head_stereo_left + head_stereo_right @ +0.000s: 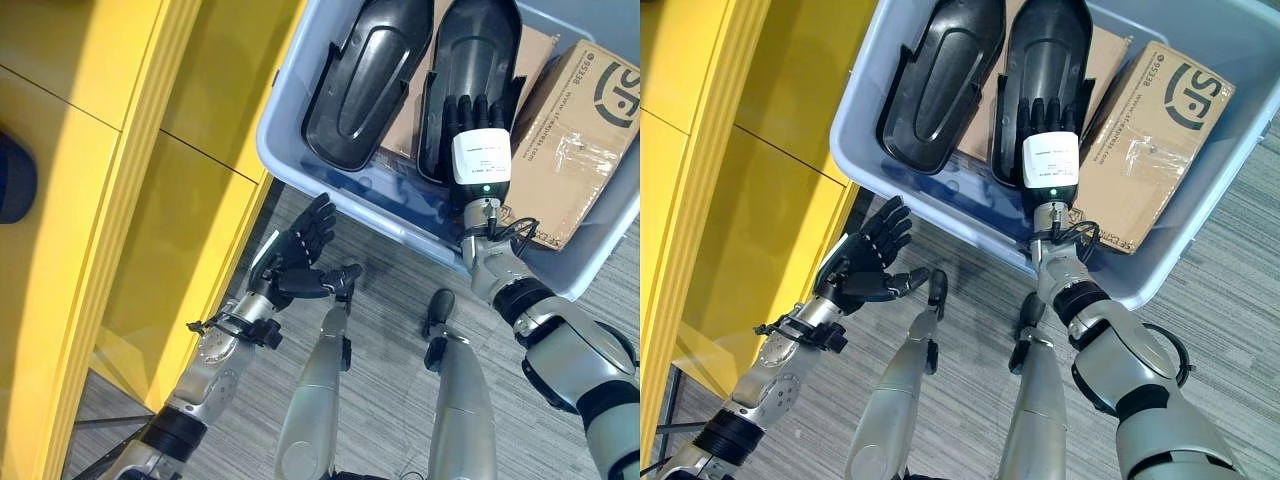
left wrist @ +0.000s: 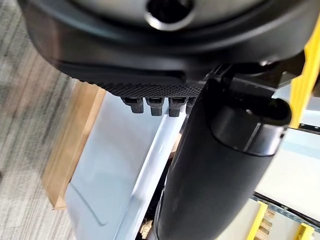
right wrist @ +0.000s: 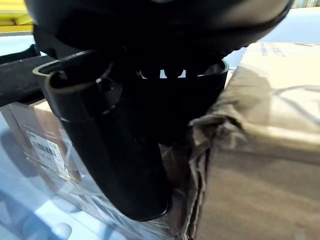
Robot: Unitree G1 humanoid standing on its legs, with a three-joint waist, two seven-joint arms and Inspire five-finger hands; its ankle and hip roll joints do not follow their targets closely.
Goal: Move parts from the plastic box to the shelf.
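Observation:
A blue-grey plastic box (image 1: 300, 165) holds two black moulded parts side by side. My right hand (image 1: 482, 150) reaches into the box and lies flat on the near end of the right-hand part (image 1: 480, 45), fingers straight along it. In the right wrist view its thumb (image 3: 115, 150) stands beside that part's dark rim. The left-hand part (image 1: 365, 75) lies untouched. My left hand (image 1: 300, 250) hovers open and empty just below the box's near corner, close to the yellow shelf (image 1: 100, 200).
Cardboard boxes (image 1: 575, 140) lie in the plastic box, under and to the right of the black parts. The yellow shelf unit fills the left side. Grey striped floor runs beneath the box.

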